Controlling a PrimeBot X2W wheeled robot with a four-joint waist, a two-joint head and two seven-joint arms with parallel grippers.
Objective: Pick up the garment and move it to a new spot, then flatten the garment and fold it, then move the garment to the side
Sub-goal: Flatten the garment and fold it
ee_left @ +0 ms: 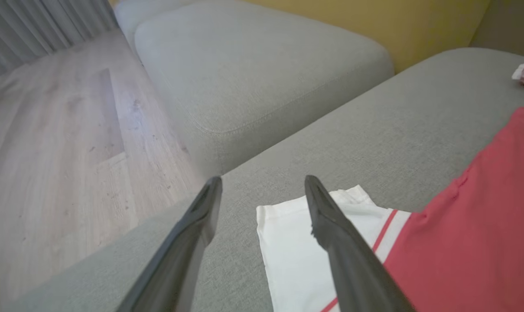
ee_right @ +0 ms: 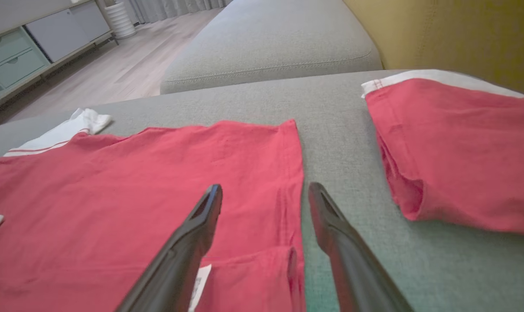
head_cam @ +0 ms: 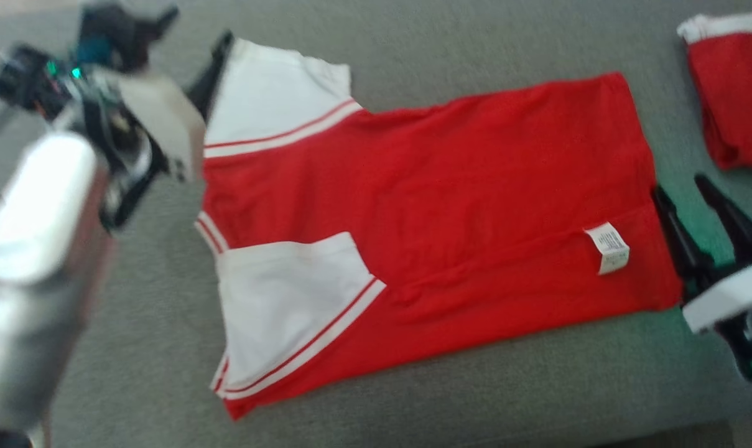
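Garment (head_cam: 475, 205): red body, white sleeves (head_cam: 288, 298) edged with red stripes, white label (head_cam: 609, 247). Sofa (head_cam: 450, 398): grey. Second garment (head_cam: 736, 99), far right: red, white band. Floor (ee_left: 49, 151): pale wood.

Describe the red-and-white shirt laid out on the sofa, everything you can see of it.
The shirt is red, soft knit-looking cloth, with white sleeves trimmed in red stripes. It lies spread nearly flat on the grey cushion, a white care label showing near the hem. The open left gripper hangs over the far sleeve, the open right gripper at the hem; neither holds it.
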